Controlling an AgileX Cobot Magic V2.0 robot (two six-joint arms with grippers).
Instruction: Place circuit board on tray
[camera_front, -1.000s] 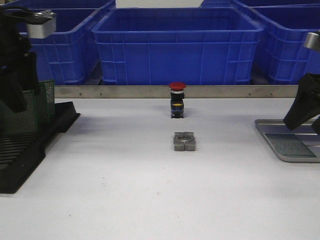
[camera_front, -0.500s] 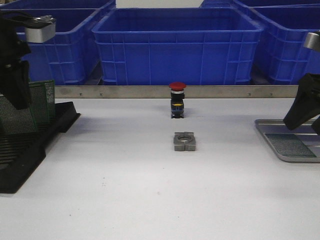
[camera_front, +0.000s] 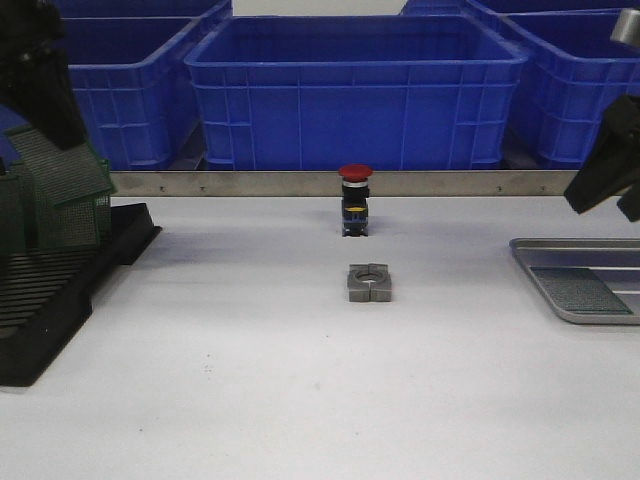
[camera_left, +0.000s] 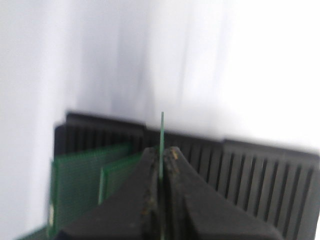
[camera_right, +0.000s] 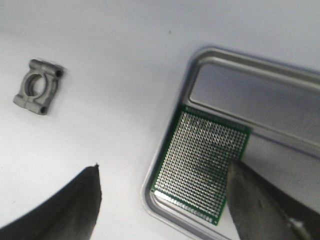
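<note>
My left gripper (camera_front: 52, 132) is shut on a green circuit board (camera_front: 62, 168) and holds it tilted in the air above the black slotted rack (camera_front: 50, 300). In the left wrist view that board (camera_left: 161, 131) shows edge-on, pinched between the gripper's (camera_left: 161, 151) fingers. The silver tray (camera_front: 545, 285) lies at the right edge of the table with another green board (camera_front: 580, 290) flat inside it. My right gripper (camera_front: 608, 200) hangs open above the tray. The right wrist view shows its fingers wide apart (camera_right: 164, 165) over the tray's rim (camera_right: 210, 56) and that board (camera_right: 202, 162).
More green boards (camera_front: 75, 218) stand in the rack's slots (camera_left: 260, 170). A grey metal clamp block (camera_front: 369, 283) lies mid-table, with a red push button (camera_front: 354, 200) behind it. Blue bins (camera_front: 350, 90) line the back behind a metal rail.
My left gripper has lifted the circuit board up out of the rack and tilted it. My right gripper has risen above the tray.
</note>
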